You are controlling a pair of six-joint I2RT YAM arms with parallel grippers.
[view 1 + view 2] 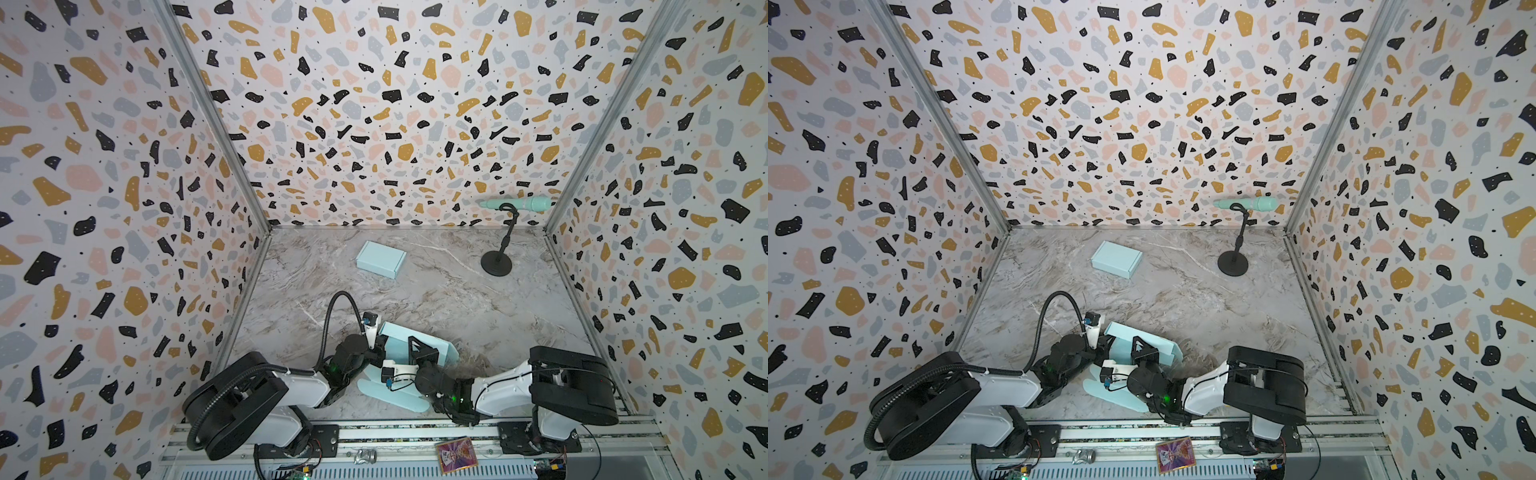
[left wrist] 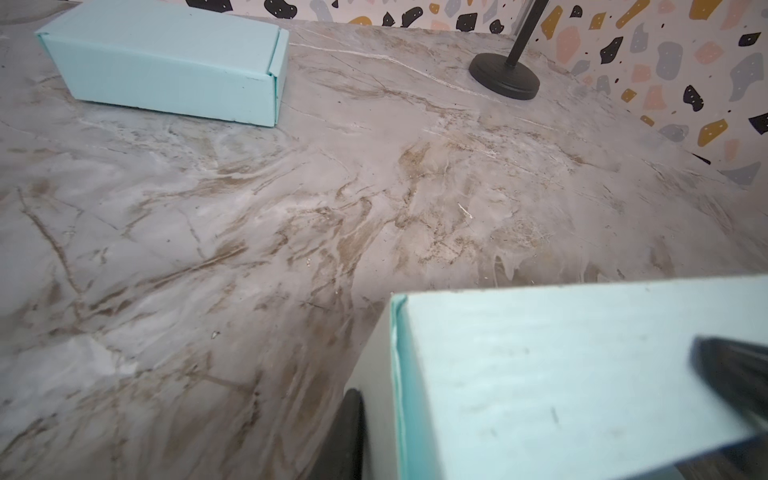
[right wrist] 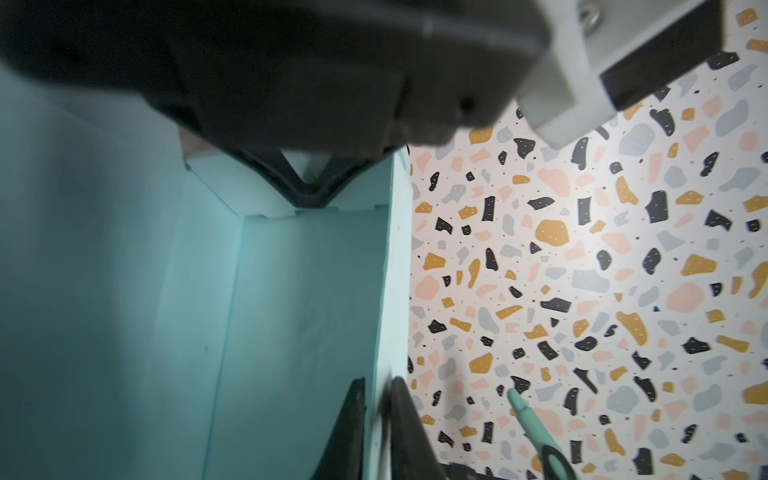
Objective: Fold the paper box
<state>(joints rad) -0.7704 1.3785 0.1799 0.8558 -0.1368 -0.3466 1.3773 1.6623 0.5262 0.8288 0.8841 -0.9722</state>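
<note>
Paper box point(image 1: 397, 347) half-formed on desk point(image 1: 415, 291), well nearer my side than closed box point(image 1: 381, 259) | left fingers point(image 2: 351, 436), right fingers point(image 3: 405, 428) straddle its walls; clamped or not, I cannot tell | I'd crease walls square, slowly.

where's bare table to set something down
Free: the middle of the table, between the closed box, the stand and the open box; also the right side, nearer than the stand. Crowded: the near edge around the open box.
</note>
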